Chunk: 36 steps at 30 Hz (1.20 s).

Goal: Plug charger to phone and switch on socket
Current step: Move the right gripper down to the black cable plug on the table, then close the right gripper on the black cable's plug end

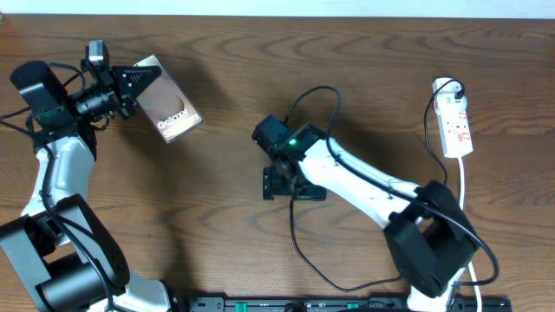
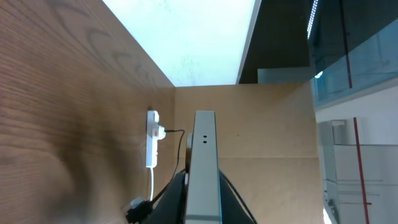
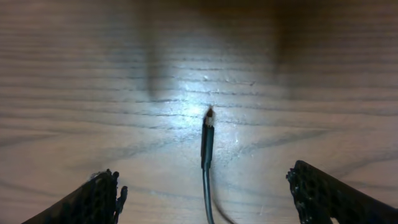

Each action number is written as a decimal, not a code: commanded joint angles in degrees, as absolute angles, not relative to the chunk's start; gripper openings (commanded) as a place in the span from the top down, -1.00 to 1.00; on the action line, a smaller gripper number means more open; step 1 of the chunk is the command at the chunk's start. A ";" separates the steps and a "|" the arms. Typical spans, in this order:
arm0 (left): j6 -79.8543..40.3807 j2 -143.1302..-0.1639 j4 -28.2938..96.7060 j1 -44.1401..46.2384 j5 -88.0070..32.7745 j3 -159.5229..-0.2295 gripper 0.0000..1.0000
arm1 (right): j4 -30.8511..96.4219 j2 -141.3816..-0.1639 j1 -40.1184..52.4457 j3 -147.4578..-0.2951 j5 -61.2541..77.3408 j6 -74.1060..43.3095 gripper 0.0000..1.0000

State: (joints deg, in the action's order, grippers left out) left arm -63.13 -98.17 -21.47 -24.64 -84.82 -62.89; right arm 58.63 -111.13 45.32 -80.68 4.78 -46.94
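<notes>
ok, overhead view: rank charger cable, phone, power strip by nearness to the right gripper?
1. charger cable: its end lies under the right gripper, table center.
2. phone: upper left.
3. power strip: far right, near the top.

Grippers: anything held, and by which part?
Left gripper clamps the phone by the end opposite its lettering. Right gripper, open over the charger tip, holds nothing.

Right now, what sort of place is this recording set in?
Probably an indoor lab or office workbench, though that is a guess. The clues are a wood-grain table and, in the left wrist view, a bright white surface beside the table and what looks like a glass partition.
</notes>
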 commanded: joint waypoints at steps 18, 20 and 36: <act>-62.57 -98.04 -21.98 -24.69 -86.59 -63.16 0.85 | 56.97 -116.31 49.60 -80.09 2.94 -56.77 -0.20; -62.54 -98.06 -21.98 -24.69 -86.59 -63.16 0.85 | 56.97 -116.99 49.60 -80.07 2.94 -56.77 -0.15; -62.54 -98.06 -21.98 -24.69 -86.59 -63.16 0.85 | 55.09 -117.34 49.60 -78.65 -0.08 -56.75 -0.11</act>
